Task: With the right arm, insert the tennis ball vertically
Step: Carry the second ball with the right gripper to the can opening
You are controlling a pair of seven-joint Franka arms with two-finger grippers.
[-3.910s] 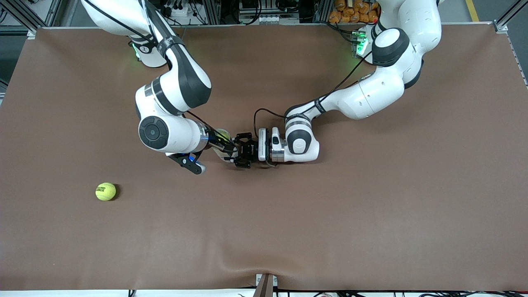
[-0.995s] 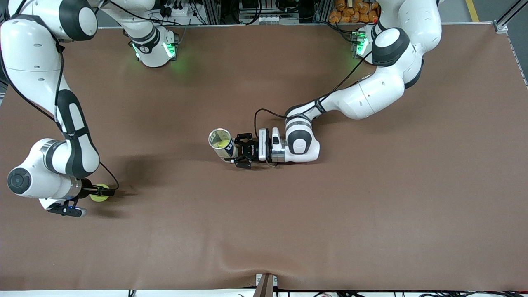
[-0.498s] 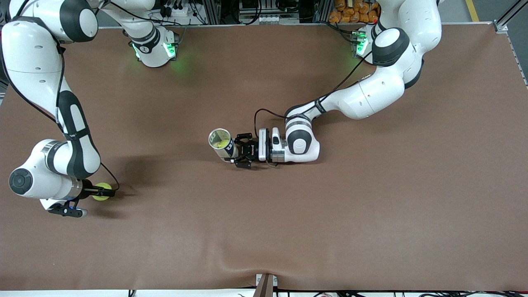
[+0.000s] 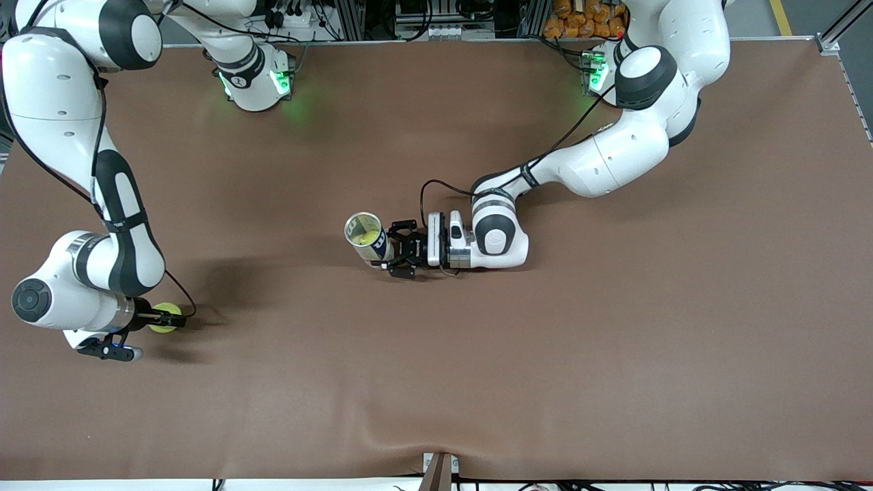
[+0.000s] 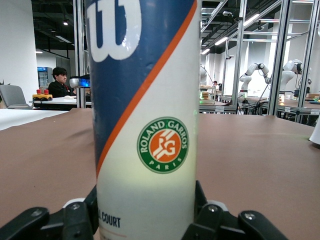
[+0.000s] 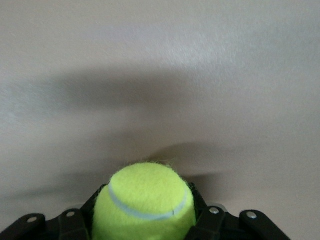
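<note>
Pinching the tennis ball [image 6: 145,202] between its jaws, the right gripper [image 4: 162,318] sits low at the right arm's end of the table, toward the front camera. In the right wrist view the ball fills the gap between the black fingers [image 6: 200,220], one pressed to each flank. Whether the ball is lifted clear of the brown table mat [image 4: 614,327] or touching it is hard to say; the shadow under it hints at a small gap.

Left gripper [image 4: 399,249] is clamped on the upright tennis can [image 5: 145,115] near the table's middle, jaws squeezed against the can's lower wall. Can mouth faces up and is open. From the front view, something yellow-green [image 4: 369,238] shows inside the can, probably a ball already in there.

Progress, as judged: grasp is done, insertion is not. Ball is well apart from the can. Left to do: raise the ball, carry it over the can mouth, line it up straight above the opening, lower it or drop it in, then spread the jaws. Left arm waits, holding the can steady.
</note>
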